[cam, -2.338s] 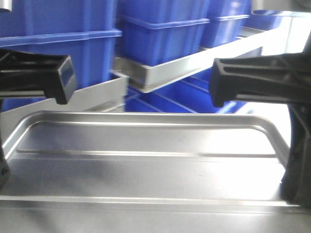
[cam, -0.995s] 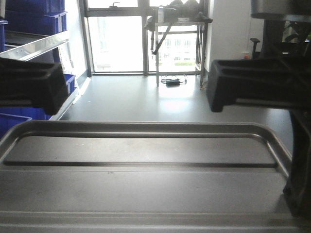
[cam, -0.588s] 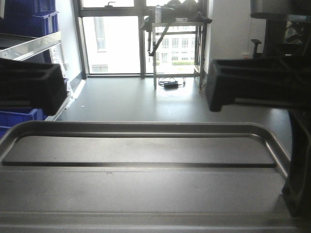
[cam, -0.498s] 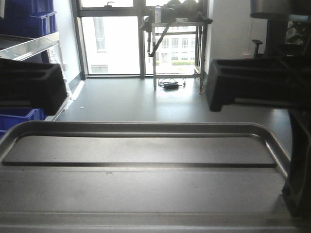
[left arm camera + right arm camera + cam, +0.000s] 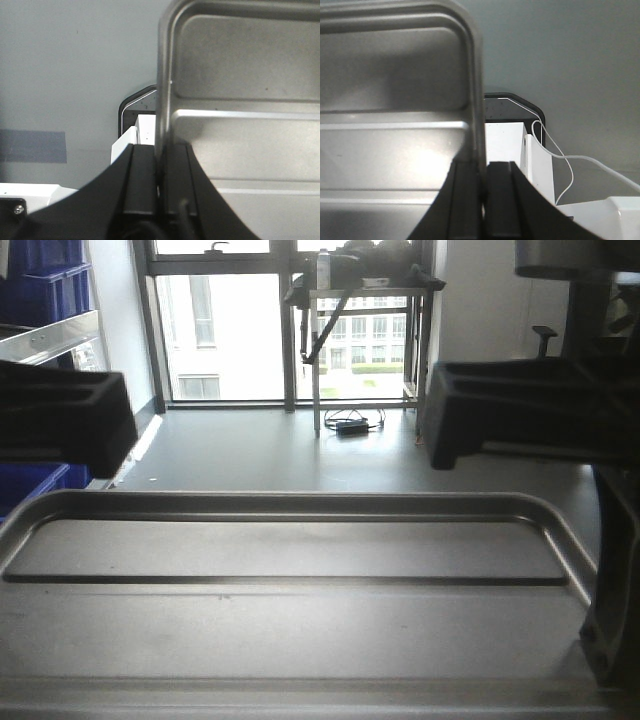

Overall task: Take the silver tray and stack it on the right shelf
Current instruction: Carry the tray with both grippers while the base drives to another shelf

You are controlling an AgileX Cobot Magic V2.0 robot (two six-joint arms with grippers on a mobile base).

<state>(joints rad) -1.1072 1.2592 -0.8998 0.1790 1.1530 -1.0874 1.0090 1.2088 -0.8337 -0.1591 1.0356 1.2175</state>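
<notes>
The silver tray [image 5: 300, 630] fills the lower half of the front view, level, with its rounded rim and one long ridge showing. In the left wrist view my left gripper [image 5: 161, 150] is shut on the tray's left rim [image 5: 162, 75]. In the right wrist view my right gripper [image 5: 482, 167] is shut on the tray's right rim [image 5: 477, 75]. The two black wrist blocks [image 5: 60, 425] [image 5: 530, 425] hang above the tray's far corners. The right shelf is out of view.
Grey floor [image 5: 300, 455] stretches ahead to a bright window. A metal table [image 5: 360, 290] stands before it, with a cable bundle [image 5: 350, 425] on the floor. Blue bins [image 5: 45, 280] on a steel rack rail [image 5: 50, 335] sit at far left. A white cable [image 5: 555, 155] hangs below.
The view has swung right: the blue bins and steel rack slid from filling the frame to the far left edge. The tray stays gripped at both rims.
</notes>
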